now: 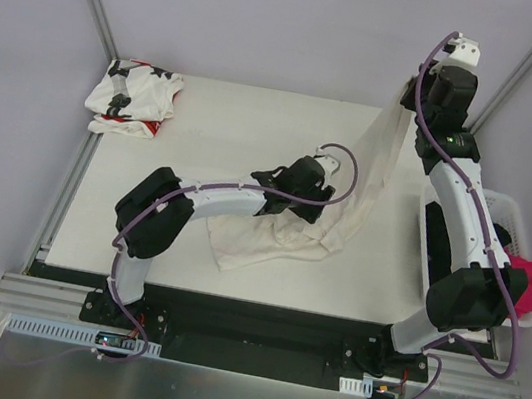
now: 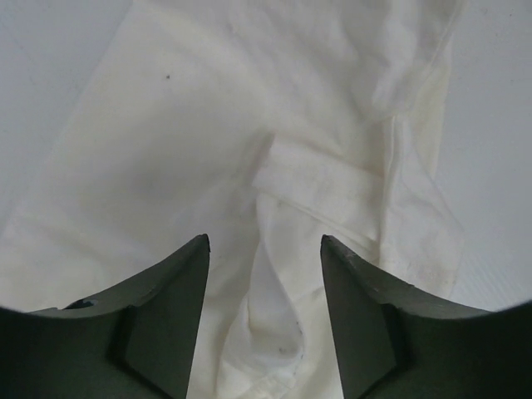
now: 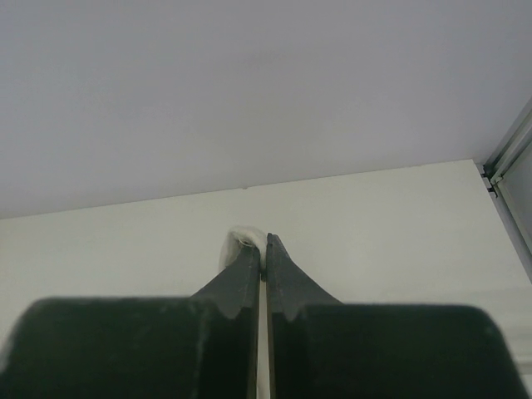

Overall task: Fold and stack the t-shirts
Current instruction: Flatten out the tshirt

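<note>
The plain cream-white t-shirt [image 1: 371, 176] hangs in a long strip from my raised right gripper [image 1: 412, 81] down to the table, where its lower part [image 1: 269, 246] lies bunched. My right gripper [image 3: 263, 243] is shut on a fold of this shirt [image 3: 241, 237]. My left gripper [image 1: 326, 201] hovers low over the bunched part, open, its fingers [image 2: 179, 283] apart above the cream cloth [image 2: 274, 183] with nothing held. The star-print t-shirt [image 1: 132, 97] with red marks lies folded at the table's far left corner.
A white perforated basket [image 1: 507, 212] stands at the table's right edge behind my right arm, with a pink item [image 1: 528, 285] in it. Metal frame posts rise at the back corners.
</note>
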Motion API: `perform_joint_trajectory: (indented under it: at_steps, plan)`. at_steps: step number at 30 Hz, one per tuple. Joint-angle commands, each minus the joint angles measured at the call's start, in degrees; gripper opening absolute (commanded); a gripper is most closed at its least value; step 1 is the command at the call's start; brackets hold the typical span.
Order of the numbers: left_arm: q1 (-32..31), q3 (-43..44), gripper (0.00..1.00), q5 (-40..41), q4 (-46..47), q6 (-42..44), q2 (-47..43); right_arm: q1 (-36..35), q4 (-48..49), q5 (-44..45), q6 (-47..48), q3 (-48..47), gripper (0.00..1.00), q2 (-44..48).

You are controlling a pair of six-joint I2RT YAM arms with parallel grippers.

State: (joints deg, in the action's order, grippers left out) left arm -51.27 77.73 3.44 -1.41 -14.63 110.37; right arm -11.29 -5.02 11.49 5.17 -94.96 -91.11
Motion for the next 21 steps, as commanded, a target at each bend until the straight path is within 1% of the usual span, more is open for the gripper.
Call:
perform_joint_trajectory:
  at_steps: [1, 2, 10, 21]
  plan:
    - [0.55, 4.79, 0.57, -3.35, 0.18, 1.71, 2.21, 0.83, 2.55, -0.15, -0.42, -0.05, 0.01, 2.87]
    - [0.55, 5.84, 0.57, -4.92, 0.01, 1.63, 2.57, 0.92, 2.64, -0.15, -0.42, 0.03, 0.01, 2.96]
    - [1.43, 9.54, 0.54, -7.4, 0.0, 1.45, 7.31, 1.27, 3.17, -0.59, -1.04, 0.47, 0.01, 2.96]
    - [1.96, 11.03, 0.51, -9.07, 0.27, 1.27, 10.22, 1.62, 3.26, -0.5, -1.04, 1.0, 0.01, 3.57]
